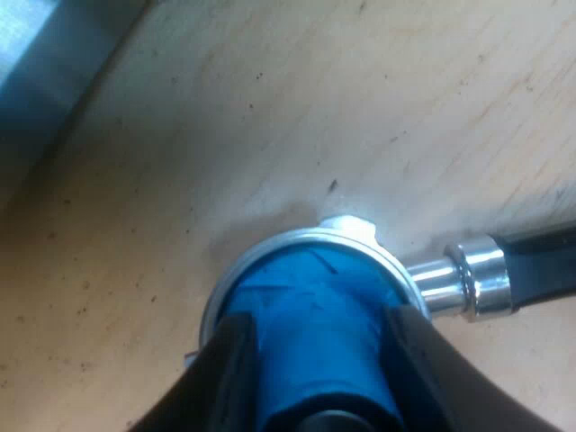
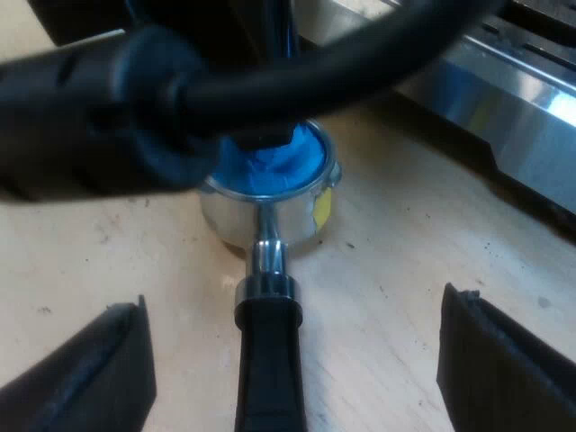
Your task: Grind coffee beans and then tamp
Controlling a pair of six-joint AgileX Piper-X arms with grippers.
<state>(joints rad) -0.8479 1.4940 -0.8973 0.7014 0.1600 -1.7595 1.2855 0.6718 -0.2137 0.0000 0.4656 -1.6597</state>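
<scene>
Gripping the blue tamper (image 1: 310, 297), the left gripper (image 1: 319, 340) has its jaws closed on the tamper's body. The tamper's foot sits inside the basket of the metal holder (image 2: 261, 211), which rests loose on the wooden table (image 1: 225, 135). The right gripper (image 2: 292, 310) hovers at the dark handle (image 2: 270, 369) with its jaws spread wide, one finger on each side, neither touching it. That, to my eye, is the risk: nothing pins the holder, so an off-centre push could rock the basket, swing the handle round, or leave any grounds beneath packed crooked. I cannot tell whether the tamper stands quite square. The espresso machine (image 2: 513, 117) has its steel base near the holder, and the left arm overhangs the basket, so the right gripper has little room beyond the handle.
</scene>
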